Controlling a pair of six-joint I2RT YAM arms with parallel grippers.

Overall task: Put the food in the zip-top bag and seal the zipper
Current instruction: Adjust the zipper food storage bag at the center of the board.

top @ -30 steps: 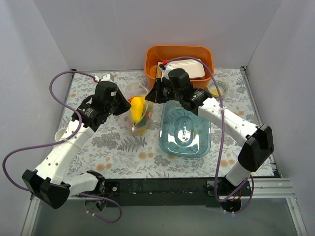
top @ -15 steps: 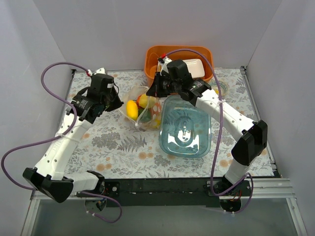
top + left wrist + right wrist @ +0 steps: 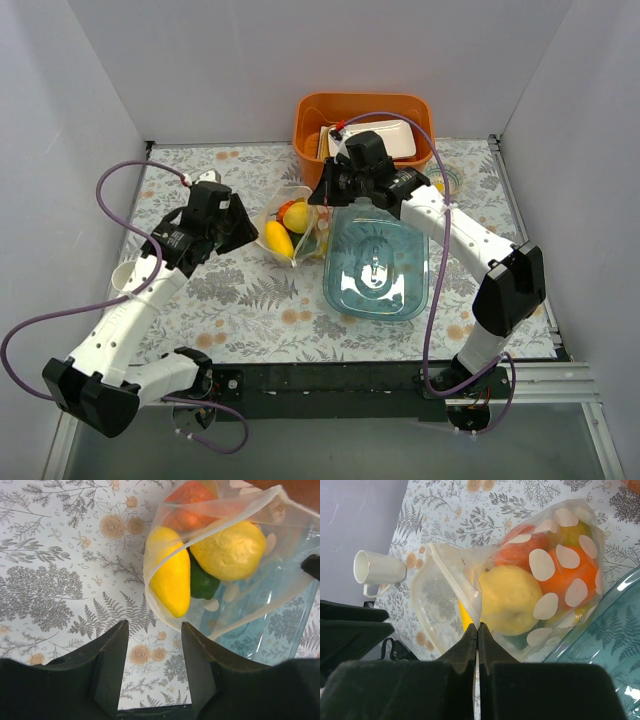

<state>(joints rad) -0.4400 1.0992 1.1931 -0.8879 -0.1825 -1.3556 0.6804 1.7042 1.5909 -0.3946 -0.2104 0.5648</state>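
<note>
The zip-top bag (image 3: 293,232) lies on the floral table left of the blue dish, its mouth open toward the left. The food (image 3: 295,216) is inside it: yellow, orange and green pieces, also plain in the left wrist view (image 3: 227,550) and in the right wrist view (image 3: 512,600). My right gripper (image 3: 478,625) is shut on the bag's mouth edge, at the whitish zipper (image 3: 454,587). My left gripper (image 3: 152,630) is open and empty, just short of the bag's near rim (image 3: 160,615), over bare table.
A clear blue oblong dish (image 3: 376,262) sits right of the bag. An orange bin (image 3: 362,125) with a white tray (image 3: 385,138) stands at the back. A white mug (image 3: 376,569) lies at the table's left. A small clear bowl (image 3: 446,180) is at back right.
The bag has settled lower and nearer the dish. My left gripper has let go of it, swung down and slightly left, and now stands open beside its rim. The right gripper still pinches the mouth.
</note>
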